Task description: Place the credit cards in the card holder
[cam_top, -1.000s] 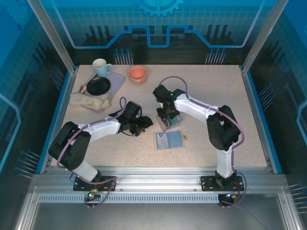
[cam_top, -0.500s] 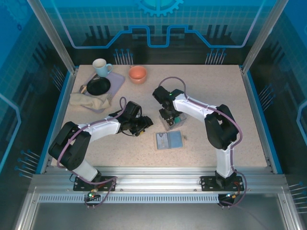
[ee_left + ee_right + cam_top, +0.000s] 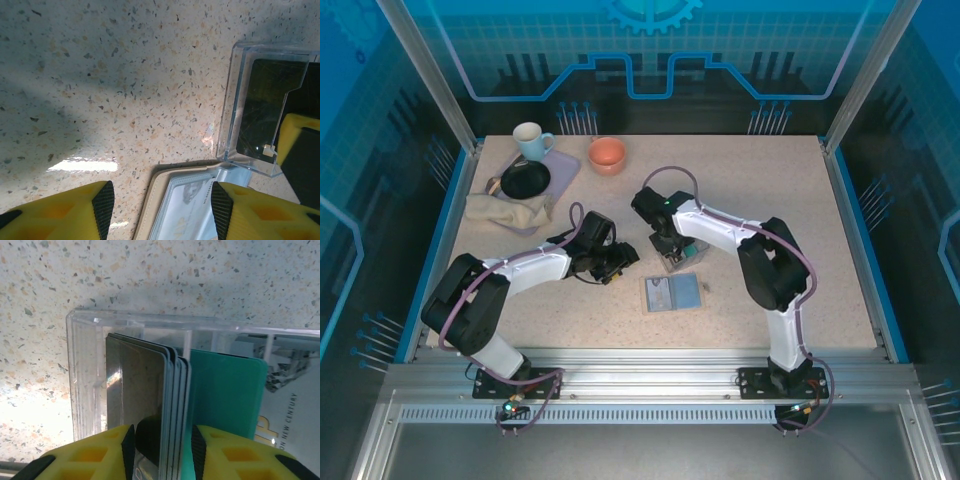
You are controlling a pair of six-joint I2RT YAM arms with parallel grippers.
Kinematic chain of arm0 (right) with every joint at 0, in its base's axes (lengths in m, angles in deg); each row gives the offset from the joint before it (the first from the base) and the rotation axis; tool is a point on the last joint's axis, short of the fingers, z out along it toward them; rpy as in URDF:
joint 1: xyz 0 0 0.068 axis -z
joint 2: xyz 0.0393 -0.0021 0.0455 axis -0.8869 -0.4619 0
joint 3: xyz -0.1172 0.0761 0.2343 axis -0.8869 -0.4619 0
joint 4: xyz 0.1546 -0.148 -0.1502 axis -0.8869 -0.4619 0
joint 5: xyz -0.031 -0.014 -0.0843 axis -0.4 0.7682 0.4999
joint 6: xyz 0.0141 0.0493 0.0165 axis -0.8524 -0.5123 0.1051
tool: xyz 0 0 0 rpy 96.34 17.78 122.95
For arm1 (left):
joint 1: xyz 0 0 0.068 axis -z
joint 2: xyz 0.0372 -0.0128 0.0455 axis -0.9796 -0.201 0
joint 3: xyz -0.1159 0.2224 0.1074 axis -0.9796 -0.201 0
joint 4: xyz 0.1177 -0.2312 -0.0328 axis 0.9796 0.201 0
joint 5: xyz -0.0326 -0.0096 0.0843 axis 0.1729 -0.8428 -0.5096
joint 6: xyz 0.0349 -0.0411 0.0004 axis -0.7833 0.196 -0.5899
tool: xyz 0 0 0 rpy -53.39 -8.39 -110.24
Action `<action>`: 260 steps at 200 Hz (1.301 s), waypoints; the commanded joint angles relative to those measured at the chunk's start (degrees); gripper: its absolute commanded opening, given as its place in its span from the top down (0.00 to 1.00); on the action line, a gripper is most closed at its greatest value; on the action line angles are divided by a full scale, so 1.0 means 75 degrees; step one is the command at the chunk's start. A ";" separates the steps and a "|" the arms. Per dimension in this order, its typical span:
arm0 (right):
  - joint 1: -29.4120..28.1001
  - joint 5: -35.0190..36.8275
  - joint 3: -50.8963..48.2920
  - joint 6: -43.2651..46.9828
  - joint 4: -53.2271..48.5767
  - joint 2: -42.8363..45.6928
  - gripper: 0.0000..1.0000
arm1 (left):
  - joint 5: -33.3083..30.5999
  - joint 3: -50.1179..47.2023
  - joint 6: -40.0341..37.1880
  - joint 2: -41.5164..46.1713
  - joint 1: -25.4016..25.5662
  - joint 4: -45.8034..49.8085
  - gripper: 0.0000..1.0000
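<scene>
1. Top external view: the left gripper [image 3: 617, 262] sits just left of the opened card holder [image 3: 673, 293]. In its wrist view the jaws stand apart, clasping nothing, and the holder's beige edge lies below between them.
2. A clear plastic box [image 3: 680, 263] stands just beyond the holder, with the right gripper [image 3: 670, 247] over it.
3. Right wrist view: the fingers [image 3: 95, 457] flank the credit cards [image 3: 150, 400] standing upright in the box. Pinched or loose, I cannot tell.

You've got a white mug [image 3: 530, 139], orange bowl [image 3: 607, 154], black dish [image 3: 525, 180] & beige cloth [image 3: 505, 211] far-left on the bench [image 3: 770, 190]; clear box [image 3: 260, 107] near ctr.
</scene>
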 commanded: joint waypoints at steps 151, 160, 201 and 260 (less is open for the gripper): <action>-0.0338 0.1496 -0.0012 0.0219 -0.0172 0.0303 0.70 | 0.0091 0.0041 -0.0018 -0.0028 -0.0068 0.0163 0.43; -0.0342 0.1507 -0.0012 0.0227 -0.0157 0.0298 0.73 | 0.0092 0.0048 -0.0017 -0.0019 -0.0057 0.0169 0.43; -0.0340 0.1508 -0.0018 0.0215 -0.0160 0.0315 0.78 | 0.0095 0.0052 -0.0029 -0.0032 -0.0058 0.0176 0.43; -0.0332 0.1588 -0.0039 0.0251 -0.0160 0.0486 0.84 | 0.0111 0.0057 -0.0029 -0.0030 -0.0066 0.0175 0.43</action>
